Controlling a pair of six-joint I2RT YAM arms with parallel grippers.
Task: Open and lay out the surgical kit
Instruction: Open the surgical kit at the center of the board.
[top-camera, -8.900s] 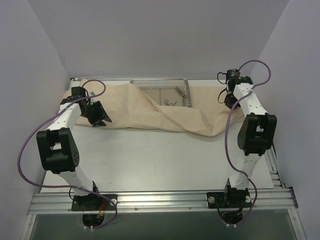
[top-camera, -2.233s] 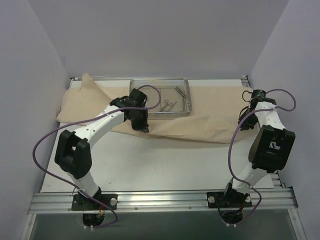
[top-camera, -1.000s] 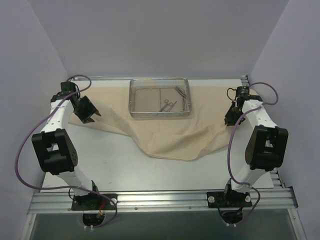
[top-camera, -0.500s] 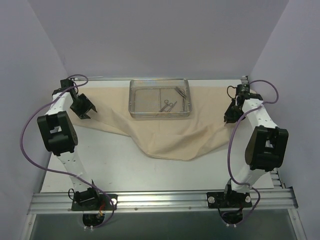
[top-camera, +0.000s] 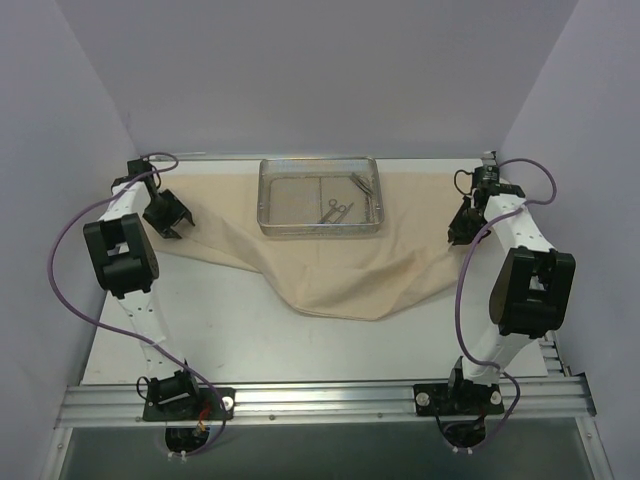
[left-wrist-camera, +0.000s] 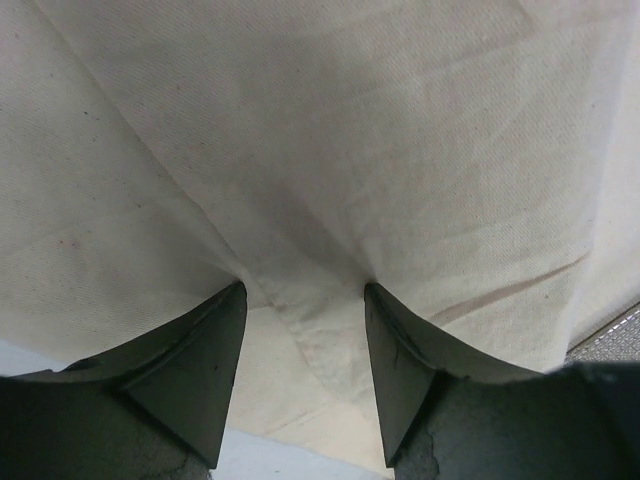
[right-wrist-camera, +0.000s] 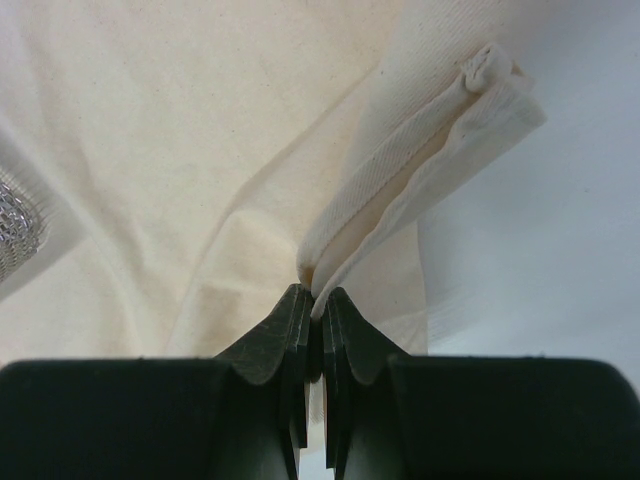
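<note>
The beige cloth wrap (top-camera: 340, 270) lies opened over the far half of the table (top-camera: 250, 340), reaching from the 9 o'clock side to the 3 o'clock side. One broad flap of it comes down toward 6 o'clock, to about the middle of the table. The wire-mesh tray (top-camera: 320, 231) sits on the cloth at 12 o'clock, uncovered. In its right half lie a few thin instruments (top-camera: 338, 210) with ring handles; how many exactly, I cannot count.

The left gripper (top-camera: 165, 222) is at about 10 o'clock, over the left end of the cloth. Its two fingers (left-wrist-camera: 190, 360) are well apart, with the tips down at the fabric, which wrinkles a little between them. They have hold of nothing.

The right gripper (top-camera: 456, 232) is at about 2 o'clock, at the right edge of the cloth. Its fingers (right-wrist-camera: 285, 340) are pressed together and pinch a folded, hemmed edge of the wrap, which rises up from the tips. A corner of the tray shows at the 9 o'clock side of the right wrist view.
</note>
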